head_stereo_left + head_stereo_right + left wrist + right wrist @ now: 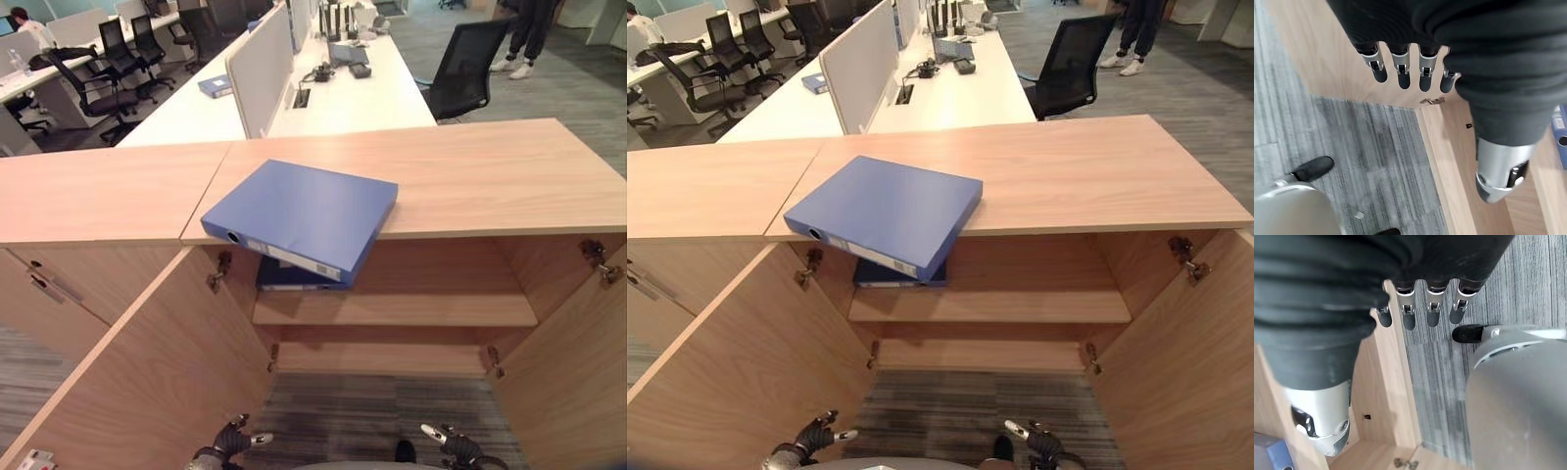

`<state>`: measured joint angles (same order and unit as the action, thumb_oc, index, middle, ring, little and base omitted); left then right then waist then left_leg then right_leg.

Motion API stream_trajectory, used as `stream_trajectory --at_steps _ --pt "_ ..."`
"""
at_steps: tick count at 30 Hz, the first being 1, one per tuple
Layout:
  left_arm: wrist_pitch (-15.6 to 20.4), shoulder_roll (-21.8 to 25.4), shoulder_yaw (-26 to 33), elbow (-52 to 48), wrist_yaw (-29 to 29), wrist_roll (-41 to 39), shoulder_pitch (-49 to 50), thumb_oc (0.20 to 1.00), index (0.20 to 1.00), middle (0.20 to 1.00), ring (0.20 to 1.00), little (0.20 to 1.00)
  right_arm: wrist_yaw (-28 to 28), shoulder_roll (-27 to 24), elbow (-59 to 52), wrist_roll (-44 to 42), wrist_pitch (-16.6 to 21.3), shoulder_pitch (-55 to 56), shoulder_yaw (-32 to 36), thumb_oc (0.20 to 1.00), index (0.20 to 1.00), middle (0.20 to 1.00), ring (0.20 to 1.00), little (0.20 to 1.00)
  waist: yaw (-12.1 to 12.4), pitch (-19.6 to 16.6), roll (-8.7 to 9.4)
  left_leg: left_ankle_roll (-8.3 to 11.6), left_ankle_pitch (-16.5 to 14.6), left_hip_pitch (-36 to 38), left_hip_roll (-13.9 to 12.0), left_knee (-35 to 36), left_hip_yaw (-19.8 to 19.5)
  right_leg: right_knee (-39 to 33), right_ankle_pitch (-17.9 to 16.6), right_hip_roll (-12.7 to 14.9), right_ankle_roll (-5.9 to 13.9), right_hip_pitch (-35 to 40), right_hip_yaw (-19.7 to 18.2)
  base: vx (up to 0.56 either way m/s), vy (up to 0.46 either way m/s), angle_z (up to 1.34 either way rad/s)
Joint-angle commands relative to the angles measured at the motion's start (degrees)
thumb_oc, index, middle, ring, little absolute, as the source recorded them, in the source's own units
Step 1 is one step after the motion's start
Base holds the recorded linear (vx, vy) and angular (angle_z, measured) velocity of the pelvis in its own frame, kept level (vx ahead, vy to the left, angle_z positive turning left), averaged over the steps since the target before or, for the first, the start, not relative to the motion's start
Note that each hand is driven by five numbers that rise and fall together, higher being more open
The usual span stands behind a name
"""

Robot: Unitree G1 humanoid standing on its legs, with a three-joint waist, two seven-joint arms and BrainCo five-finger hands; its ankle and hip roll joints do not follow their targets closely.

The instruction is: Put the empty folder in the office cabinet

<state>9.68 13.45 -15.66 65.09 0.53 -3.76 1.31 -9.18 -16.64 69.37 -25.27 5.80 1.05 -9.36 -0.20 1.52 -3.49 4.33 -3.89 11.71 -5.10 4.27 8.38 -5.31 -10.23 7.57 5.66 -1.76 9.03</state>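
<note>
The blue folder lay on the cabinet top, one corner overhanging the open compartment, its long axis running diagonally. Both the left hand and the right hand hung low with relaxed fingers, empty; the left seemed slightly nearer.

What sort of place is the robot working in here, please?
Most likely an open-plan office. Behind the open wooden cabinet run long white desks with divider screens and black swivel chairs, and grey carpet covers the floor. A blue folder lies on the cabinet top, overhanging its front edge; both hands hang low, holding nothing.
</note>
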Motion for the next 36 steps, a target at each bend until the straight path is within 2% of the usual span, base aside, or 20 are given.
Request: stream_trajectory --at_steps 1,4,5,9,11,12,14,15,16,17,18,19,21,24,28,36 --pt "1.38 2.43 0.43 0.80 -0.91 0.11 -2.89 1.000 1.000 1.000 1.000 1.000 -0.59 1.52 -0.74 1.61 1.24 -2.38 -1.75 1.000 1.000 1.000 1.000 1.000 -0.13 1.15 2.05 1.45 3.54 -4.44 1.09 0.73 -2.10 1.51 4.39 4.42 4.97 4.31 -0.67 0.03 -0.172 0.02" --pt "1.29 2.17 0.37 1.04 -1.04 -0.08 -2.82 1.000 1.000 1.000 1.000 1.000 -0.55 1.35 -1.38 1.49 1.33 -2.41 -2.21 1.000 1.000 1.000 1.000 1.000 -0.03 0.96 1.68 2.24 4.14 -4.41 -0.08 0.73 -2.26 1.16 5.21 3.56 4.40 5.02 -0.43 0.02 -0.149 0.06" --pt "1.21 1.92 0.36 1.15 -1.22 -0.47 -2.73 1.000 1.000 1.000 1.000 1.000 -0.77 1.11 -2.18 1.51 1.48 -2.50 -3.07 1.000 1.000 1.000 1.000 1.000 0.20 0.91 1.21 3.18 4.97 -4.31 -1.56 0.73 -2.42 0.86 6.26 2.50 3.77 5.74 0.12 0.02 -0.280 0.06" --pt "1.19 1.51 0.24 0.69 -1.17 -1.18 -2.62 1.000 1.000 1.000 1.000 1.000 -0.93 0.54 -3.33 1.46 1.74 -2.84 -4.23 1.000 1.000 1.000 1.000 1.000 0.43 1.19 0.50 4.62 6.63 -4.22 -3.84 0.71 -2.92 0.38 7.91 0.58 2.61 6.86 0.52 0.00 -0.187 0.02" --pt "1.19 1.51 0.24 0.69 -1.17 -1.18 -2.62 1.000 1.000 1.000 1.000 1.000 -0.93 0.54 -3.33 1.46 1.74 -2.84 -4.23 1.000 1.000 1.000 1.000 1.000 0.42 1.20 0.50 4.62 6.63 -4.21 -3.84 0.71 -2.93 0.37 7.91 0.58 2.61 6.87 0.53 -0.03 -0.127 -0.03" --pt "1.07 1.62 -0.27 -0.56 -1.11 -1.92 -2.78 1.000 1.000 1.000 1.000 1.000 -0.93 0.04 -4.53 0.63 2.02 -3.13 -4.97 1.000 1.000 1.000 1.000 1.000 0.57 2.48 0.40 5.64 8.21 -6.08 -5.67 -2.44 -3.55 0.33 9.17 -0.71 1.40 7.51 0.83 -0.10 -0.213 0.14" --pt "1.07 1.51 -0.52 -0.61 -1.12 -1.95 -3.04 1.000 1.000 1.000 1.000 1.000 -0.79 -0.17 -5.25 0.33 2.17 -3.18 -4.92 1.000 1.000 1.000 1.000 1.000 0.48 2.94 0.59 5.88 8.90 -7.32 -5.80 -4.14 -4.04 0.32 9.32 -0.79 1.18 7.64 1.22 -0.10 -0.155 0.07" --pt "1.04 1.29 -1.00 -1.03 -1.00 -2.42 -3.38 1.000 1.000 1.000 1.000 1.000 -0.64 -0.50 -5.71 -0.21 2.16 -3.31 -5.08 1.000 1.000 1.000 1.000 1.000 0.46 4.29 1.17 6.45 11.13 -9.76 -6.35 -8.59 -3.77 0.31 9.26 -0.82 0.69 8.03 2.38 -0.08 -0.101 -0.14" --pt "1.01 1.18 -0.99 -1.10 -0.99 -2.44 -3.41 1.000 1.000 1.000 1.000 1.000 -0.73 -0.57 -5.81 -0.40 2.07 -3.43 -5.27 1.000 1.000 1.000 1.000 1.000 0.35 4.56 1.51 6.45 11.19 -10.41 -6.51 -10.04 -3.13 0.31 9.48 -0.84 0.54 8.20 2.81 -0.09 -0.134 -0.01" --pt "0.97 1.16 -1.06 -1.16 -1.12 -2.36 -3.43 1.000 1.000 1.000 1.000 1.000 -0.54 -0.62 -5.71 -0.38 2.08 -3.66 -5.48 1.000 1.000 1.000 1.000 1.000 0.44 4.78 1.92 6.21 10.79 -10.79 -6.25 -11.16 -2.78 0.31 9.59 -0.85 0.43 8.26 3.00 0.02 -0.127 -0.16" --pt "0.87 0.86 -1.40 -1.03 -1.18 -1.99 -3.36 1.000 1.000 1.000 1.000 1.000 -0.31 -0.72 -5.33 -0.09 1.87 -3.83 -5.82 1.000 1.000 1.000 1.000 1.000 1.14 4.64 2.68 4.75 7.88 -12.31 -3.35 -11.16 -3.84 0.31 10.06 -0.77 0.30 8.24 2.93 0.05 -0.132 -0.24" --pt "0.88 0.85 -1.53 -1.17 -1.10 -1.80 -3.38 1.000 1.000 1.000 1.000 1.000 -0.36 -0.81 -5.23 0.06 1.77 -3.84 -5.95 1.000 1.000 1.000 1.000 1.000 1.82 4.66 2.91 3.89 6.92 -13.84 -0.97 -10.17 -5.17 0.31 9.84 -1.13 0.20 8.13 2.67 0.08 -0.114 -0.01" --pt "0.88 0.83 -1.85 -0.56 -0.93 -1.44 -3.11 1.000 1.000 1.000 1.000 1.000 -0.57 -0.56 -4.70 0.25 1.76 -4.25 -6.06 1.000 1.000 1.000 1.000 1.000 2.07 4.18 2.83 3.02 5.98 -12.76 0.87 -7.54 -6.26 0.31 9.88 -1.88 0.40 8.01 2.54 0.07 -0.034 0.20" --pt "1.18 0.91 -2.25 -0.11 -0.73 -0.56 -2.75 1.000 1.000 1.000 1.000 1.000 -0.64 0.02 -4.42 0.16 1.92 -3.92 -6.10 1.000 1.000 1.000 1.000 1.000 2.11 2.97 2.76 1.95 5.73 -10.57 1.98 -4.23 -7.68 0.31 9.99 -2.49 0.45 8.44 1.19 0.10 0.013 -0.44" --pt "1.30 1.46 -2.53 -0.24 -0.72 0.13 -2.71 1.000 1.000 1.000 1.000 1.000 -0.60 1.18 -4.15 0.07 1.82 -3.86 -6.42 1.000 1.000 1.000 1.000 1.000 1.80 2.17 2.49 1.46 6.22 -7.55 2.04 -0.69 -7.05 0.40 9.87 -2.07 0.56 9.34 0.33 0.09 0.052 -0.07" --pt "1.57 2.49 -2.17 -1.94 -1.20 0.74 -2.72 1.000 1.000 1.000 1.000 1.000 -0.86 1.96 -4.64 0.94 1.56 -3.27 -6.93 1.000 1.000 1.000 1.000 1.000 1.61 1.34 2.48 1.02 5.66 -5.83 2.14 0.73 -6.41 0.68 9.89 -1.66 1.07 9.57 -0.01 0.04 0.036 0.04"
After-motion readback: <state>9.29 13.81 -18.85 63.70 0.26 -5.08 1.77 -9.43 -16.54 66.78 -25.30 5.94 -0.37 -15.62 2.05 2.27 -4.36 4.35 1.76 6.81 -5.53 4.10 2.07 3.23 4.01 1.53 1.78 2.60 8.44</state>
